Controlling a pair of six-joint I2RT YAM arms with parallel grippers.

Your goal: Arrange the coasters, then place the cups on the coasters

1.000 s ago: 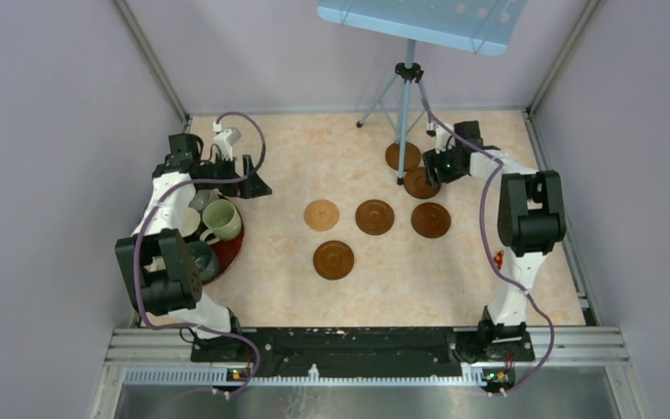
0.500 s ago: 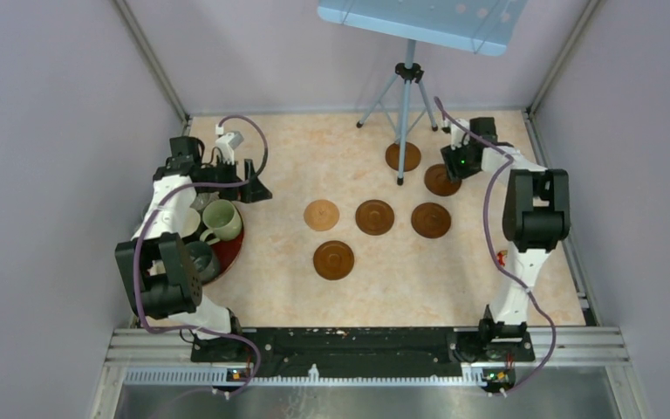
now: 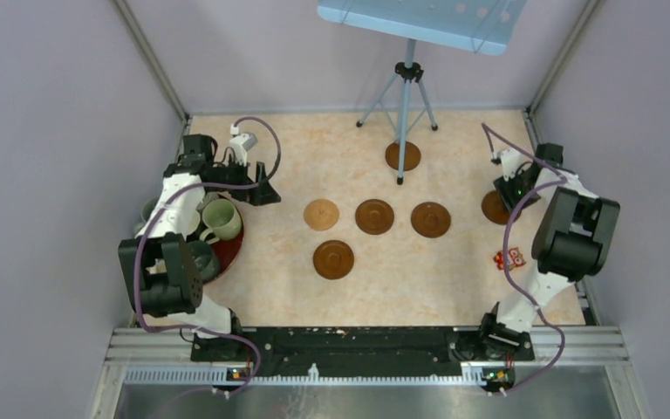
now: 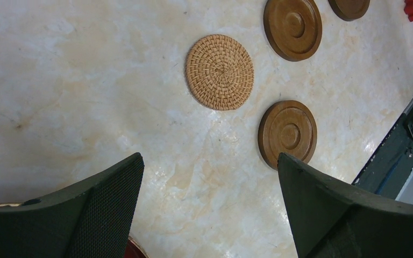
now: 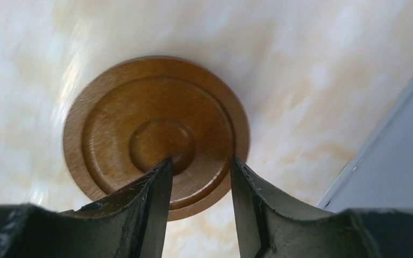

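at table [image 5: 301,64] 3 o'clock edge, right gripper [image 5: 200,164] nearly closed, fingertips pressing on coaster's top to slide it; keep it flat until lifting off.

Top view: a row of three coasters [image 3: 375,216] crosses mid-frame, and a fourth coaster [image 3: 333,259] sits just below the row's left end. Fifth coaster [image 3: 403,156] lies upper centre, right by the tripod [image 3: 408,96] legs. Sixth coaster [image 3: 491,209] is far right, beneath the right gripper [image 5: 199,164]. Cups [image 3: 220,220] crowd the tray [image 3: 231,251] at left.
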